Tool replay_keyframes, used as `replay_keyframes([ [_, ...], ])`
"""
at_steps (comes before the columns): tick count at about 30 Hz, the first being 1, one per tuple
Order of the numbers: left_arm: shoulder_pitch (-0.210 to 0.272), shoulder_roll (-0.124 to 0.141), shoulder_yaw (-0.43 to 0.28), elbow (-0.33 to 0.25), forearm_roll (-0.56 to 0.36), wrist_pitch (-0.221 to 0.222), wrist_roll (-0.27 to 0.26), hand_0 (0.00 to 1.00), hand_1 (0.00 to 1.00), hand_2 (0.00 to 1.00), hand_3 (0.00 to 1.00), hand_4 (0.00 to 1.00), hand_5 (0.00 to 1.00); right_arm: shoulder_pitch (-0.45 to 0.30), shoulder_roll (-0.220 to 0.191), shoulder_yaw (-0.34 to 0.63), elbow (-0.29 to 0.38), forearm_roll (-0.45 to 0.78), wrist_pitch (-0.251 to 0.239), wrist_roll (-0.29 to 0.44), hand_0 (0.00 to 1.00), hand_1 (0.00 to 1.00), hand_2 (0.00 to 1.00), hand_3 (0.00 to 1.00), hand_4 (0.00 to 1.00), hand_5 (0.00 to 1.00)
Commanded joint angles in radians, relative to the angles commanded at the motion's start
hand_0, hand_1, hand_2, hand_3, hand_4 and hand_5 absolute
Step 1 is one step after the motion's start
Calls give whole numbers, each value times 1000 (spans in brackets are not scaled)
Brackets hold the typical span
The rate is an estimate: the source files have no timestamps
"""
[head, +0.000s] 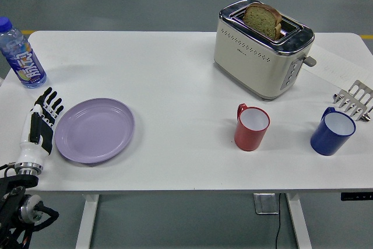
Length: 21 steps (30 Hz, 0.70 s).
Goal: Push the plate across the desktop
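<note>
One hand [41, 125] poised at the plate's [95, 130] nine o'clock rim, push not begun.
Fingers straight, holding nothing; the mugs [252, 127] wait at three o'clock.

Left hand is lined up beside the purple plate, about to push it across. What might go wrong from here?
1. The left hand sits at the purple plate's left rim with fingers extended; they may ride up over the low rim instead of pushing it.
2. An off-centre push could spin the plate toward the table's near edge.
3. A long push to the right heads toward the red mug, which could be knocked.
</note>
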Motion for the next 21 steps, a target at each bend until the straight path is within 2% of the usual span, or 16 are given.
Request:
replay_keyframes([
  [21,-24,-15,40,14,-25,5,-4,890,911,946,933,524,998,7,1,0,0,-10,2,-2,609,550,648,635,142,372],
])
